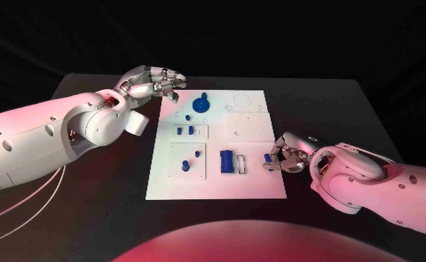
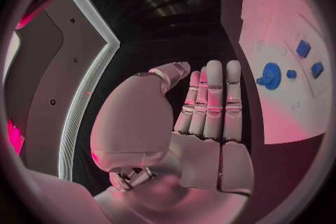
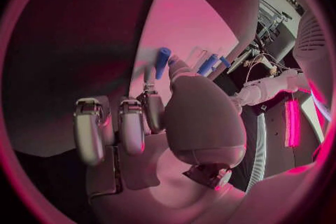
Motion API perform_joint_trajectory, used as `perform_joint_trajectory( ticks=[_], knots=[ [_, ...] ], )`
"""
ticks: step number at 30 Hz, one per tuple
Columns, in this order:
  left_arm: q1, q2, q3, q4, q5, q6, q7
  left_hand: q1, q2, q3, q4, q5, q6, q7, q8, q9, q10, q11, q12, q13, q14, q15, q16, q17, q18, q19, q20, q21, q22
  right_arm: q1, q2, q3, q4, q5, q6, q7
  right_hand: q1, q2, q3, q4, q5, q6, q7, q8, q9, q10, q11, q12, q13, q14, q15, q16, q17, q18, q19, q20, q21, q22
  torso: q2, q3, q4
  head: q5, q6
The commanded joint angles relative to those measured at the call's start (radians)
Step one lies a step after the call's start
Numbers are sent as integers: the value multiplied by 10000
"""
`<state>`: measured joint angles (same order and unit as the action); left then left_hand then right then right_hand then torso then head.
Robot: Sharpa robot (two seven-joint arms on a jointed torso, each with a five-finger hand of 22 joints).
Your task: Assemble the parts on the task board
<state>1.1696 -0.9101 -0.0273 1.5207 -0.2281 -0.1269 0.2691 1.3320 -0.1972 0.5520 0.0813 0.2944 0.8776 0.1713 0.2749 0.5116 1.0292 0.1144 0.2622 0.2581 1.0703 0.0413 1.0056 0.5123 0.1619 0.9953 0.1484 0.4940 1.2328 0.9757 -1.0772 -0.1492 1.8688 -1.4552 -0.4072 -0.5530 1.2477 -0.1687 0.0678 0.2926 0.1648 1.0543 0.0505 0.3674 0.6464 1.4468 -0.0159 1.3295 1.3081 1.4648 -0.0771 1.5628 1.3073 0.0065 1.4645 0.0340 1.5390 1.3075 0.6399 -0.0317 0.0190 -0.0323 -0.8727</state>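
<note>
right hand [image 1: 285, 156] pinching blue part [image 1: 268, 159], task board [image 1: 253, 179]

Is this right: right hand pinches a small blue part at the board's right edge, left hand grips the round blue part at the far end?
Half right. The right hand does pinch a small blue part at the task board edge. But the left hand holds nothing: the left wrist view shows its fingers straight and empty, apart from the round blue part.

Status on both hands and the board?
Left robot hand open, off board. Right robot hand pinching blue peg at task board edge. Nothing in the way.
</note>
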Motion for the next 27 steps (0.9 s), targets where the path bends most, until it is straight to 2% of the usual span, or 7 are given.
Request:
perform_joint_trajectory(
  ticks=[1,9,11,12,14,20,27],
  knots=[
    [2,8,6,31,58,170,71,27,52,-11,-27,27,-51,-12,52,9,-29,5,54,-12,-67,23,-66,-17,172,74,1,-72,24,-78,104,-23,-118,-275,300,-189,-45,6,-31,-10,-51,-7,25,-89,-59,-34,-6,-58,871,1018,27,10,2462,19,893,39,-52,2520,-9,-3,10,6,1],
    [2,3,6,33,58,169,67,27,52,-11,-27,27,-51,-12,52,9,-29,5,54,-12,-67,23,-66,-17,172,74,1,-72,24,-132,273,-24,-217,-308,365,-194,1250,153,776,-121,826,-27,-11,-385,-197,-52,-50,-87,875,1024,-18,18,2488,13,906,-5,-30,2528,-10,-15,3,13,1],
    [2,2,6,35,58,168,67,27,52,-11,-27,27,-51,-12,52,9,-29,5,54,-12,-67,23,-66,-17,172,74,1,-72,24,-138,290,-24,-210,-313,352,-203,2137,138,2188,-325,-208,82,-39,-541,-335,-98,-89,-124,873,1028,-67,23,2502,16,901,-62,-42,2526,-10,-14,7,14,1],
    [2,2,6,35,58,167,67,25,59,-10,-26,28,-54,-13,55,9,-28,4,57,-13,-68,23,-66,-17,172,73,2,-75,28,-140,295,-24,-202,-314,326,-207,2016,-317,3440,-287,-117,233,-6,-601,-391,-80,-85,-114,888,1029,-27,25,2509,13,908,-56,-30,2530,-10,-12,8,13,1],
    [2,-2,6,37,58,164,67,25,59,-10,-26,28,-54,-13,55,9,-28,4,57,-13,-68,23,-66,-17,172,73,2,-75,28,-142,294,-25,-171,-297,230,-206,1719,-630,4397,-515,206,272,-9,-552,-305,-54,-91,-97,905,1026,-34,18,2495,13,909,-47,-30,2530,-11,-11,4,22,1],
    [2,-13,6,40,58,157,63,27,63,-8,-27,30,-55,-14,56,9,-27,3,58,-14,-68,23,-66,-17,172,73,1,-76,29,-142,210,-22,17,54,-180,-157,577,-800,5981,-1570,975,-5,-14,-134,331,36,-75,-60,938,1027,-42,18,2497,5,925,-36,4,2540,-16,-10,-2,20,1],
    [2,-7,6,36,58,158,61,27,63,-8,-27,30,-55,-14,56,9,-27,3,58,-14,-68,23,-66,-17,172,73,1,-76,29,25,119,-14,342,710,-592,-63,-206,-769,6503,-1927,1035,-136,-21,-9,566,74,-73,-27,968,1032,-47,26,2516,0,936,-38,27,2547,-11,-11,5,4,1]
  ],
)
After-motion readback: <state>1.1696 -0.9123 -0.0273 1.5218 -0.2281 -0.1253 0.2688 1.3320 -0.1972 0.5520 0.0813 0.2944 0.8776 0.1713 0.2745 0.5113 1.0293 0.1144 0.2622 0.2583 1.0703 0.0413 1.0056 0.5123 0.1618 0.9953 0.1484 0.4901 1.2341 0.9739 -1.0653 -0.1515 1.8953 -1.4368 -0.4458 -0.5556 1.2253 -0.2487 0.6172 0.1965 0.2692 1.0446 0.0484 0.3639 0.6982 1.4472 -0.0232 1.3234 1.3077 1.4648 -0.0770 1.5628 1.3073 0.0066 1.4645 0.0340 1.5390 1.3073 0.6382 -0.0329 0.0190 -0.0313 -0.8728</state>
